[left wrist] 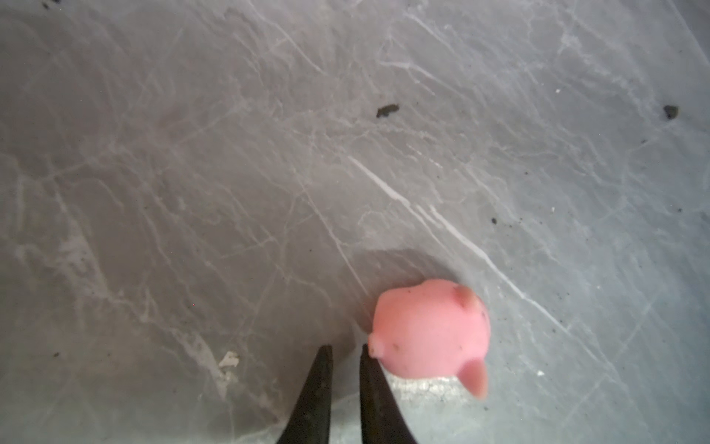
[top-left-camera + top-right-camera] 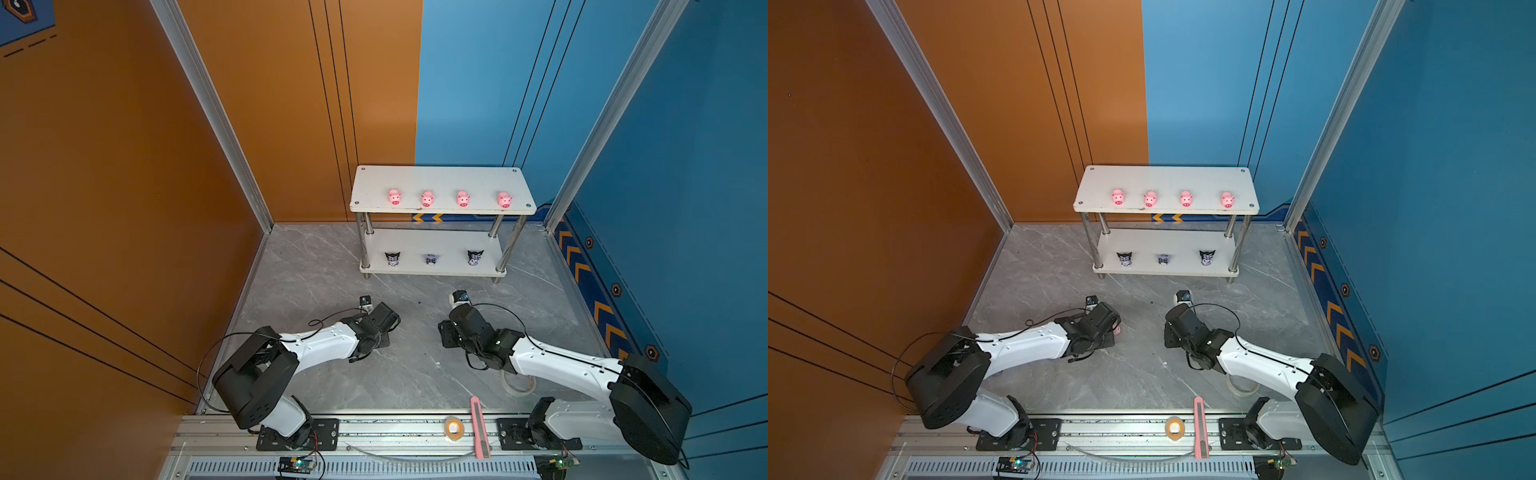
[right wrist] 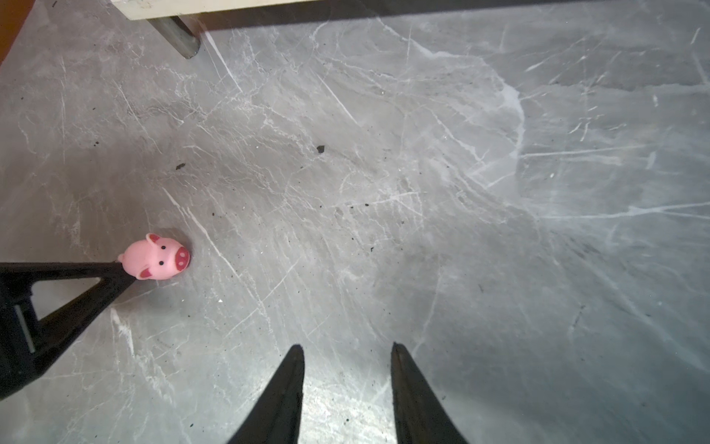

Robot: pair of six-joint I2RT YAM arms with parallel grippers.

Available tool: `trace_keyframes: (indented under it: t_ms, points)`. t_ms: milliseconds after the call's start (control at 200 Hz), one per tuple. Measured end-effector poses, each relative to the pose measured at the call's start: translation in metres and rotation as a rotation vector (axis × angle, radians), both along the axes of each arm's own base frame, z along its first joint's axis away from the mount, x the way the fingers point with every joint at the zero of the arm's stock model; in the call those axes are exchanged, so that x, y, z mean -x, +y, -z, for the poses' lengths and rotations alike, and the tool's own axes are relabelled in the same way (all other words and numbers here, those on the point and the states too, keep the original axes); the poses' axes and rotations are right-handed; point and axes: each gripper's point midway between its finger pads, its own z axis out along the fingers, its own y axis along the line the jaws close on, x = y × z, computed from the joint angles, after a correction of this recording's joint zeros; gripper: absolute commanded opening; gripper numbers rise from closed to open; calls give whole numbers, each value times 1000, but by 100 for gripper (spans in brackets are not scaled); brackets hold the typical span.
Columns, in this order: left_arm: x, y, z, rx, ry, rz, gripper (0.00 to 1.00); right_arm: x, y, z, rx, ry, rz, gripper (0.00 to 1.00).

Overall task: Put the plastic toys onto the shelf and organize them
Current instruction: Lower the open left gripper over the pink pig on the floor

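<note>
Our left gripper (image 1: 343, 348) is closed on nothing (jaws nearly meeting); the fifth pig (image 1: 430, 330) lies in front of the shelf (image 2: 440, 178), touching one jaw. We should reopen and centre around it

From above, the fifth pig (image 2: 1118, 330) barely peeks out beneath the left arm's wrist (image 2: 1090, 326); the tape roll (image 2: 518, 387) is half covered by the right arm (image 2: 557, 365).
</note>
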Motion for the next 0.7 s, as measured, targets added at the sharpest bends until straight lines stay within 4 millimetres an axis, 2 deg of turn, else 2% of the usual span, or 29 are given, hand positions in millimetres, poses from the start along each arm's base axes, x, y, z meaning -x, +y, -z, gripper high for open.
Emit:
trace_keyframes:
  t_ms: [320, 526, 701]
  points:
    - [-36, 9, -10, 1, -28, -30, 17, -1, -2, 9, 20, 19, 4, 40]
    - [-32, 6, -15, 22, -35, -6, 18, 1, 0, 11, 15, 33, -8, 40]
    - [-8, -2, -20, 40, -48, 46, 20, 1, 1, 11, 12, 33, -10, 39]
